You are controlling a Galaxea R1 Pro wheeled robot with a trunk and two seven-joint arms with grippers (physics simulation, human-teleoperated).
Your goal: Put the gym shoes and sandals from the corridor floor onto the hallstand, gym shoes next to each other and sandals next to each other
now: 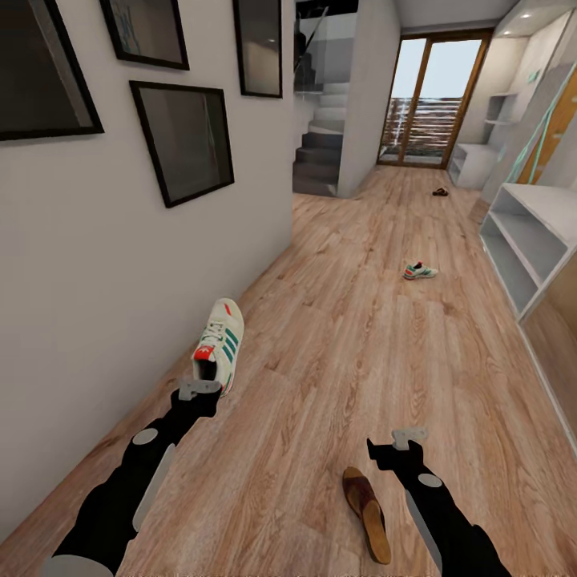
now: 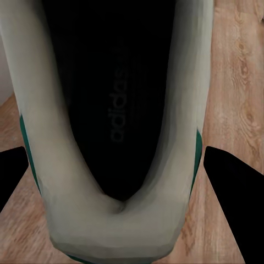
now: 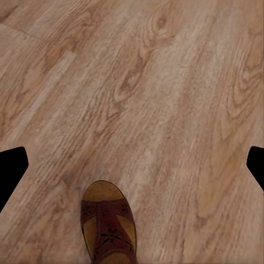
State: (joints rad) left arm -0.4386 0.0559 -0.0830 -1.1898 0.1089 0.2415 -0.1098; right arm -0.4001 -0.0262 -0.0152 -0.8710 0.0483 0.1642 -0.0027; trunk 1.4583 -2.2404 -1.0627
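The head view takes in the whole corridor floor point(image 1: 353, 336): the near gym shoe point(image 1: 219, 344) is by the left wall, heel toward the robot, with the left gripper point(image 1: 199, 390) at its heel; the far gym shoe point(image 1: 419, 271) lies well down the corridor toward the right; the near sandal point(image 1: 367, 511) lies just left of the right gripper point(image 1: 409, 439), and the far sandal point(image 1: 440, 191) sits near the glass door. The light-grey hallstand point(image 1: 474, 164) stands far right by the door, and a white bench point(image 1: 533, 240) runs along the right wall nearer. The left wrist view adds what the head view cannot: the gym shoe's heel collar and dark insole point(image 2: 118, 115) between the two fingers point(image 2: 234, 198), which flank the heel; whether they touch it I cannot tell. In the right wrist view the fingers are spread wide over bare planks, with the sandal's toe end point(image 3: 108, 228) just inside the frame. Both black arms reach forward and down, left toward the wall, right held low over the floor.
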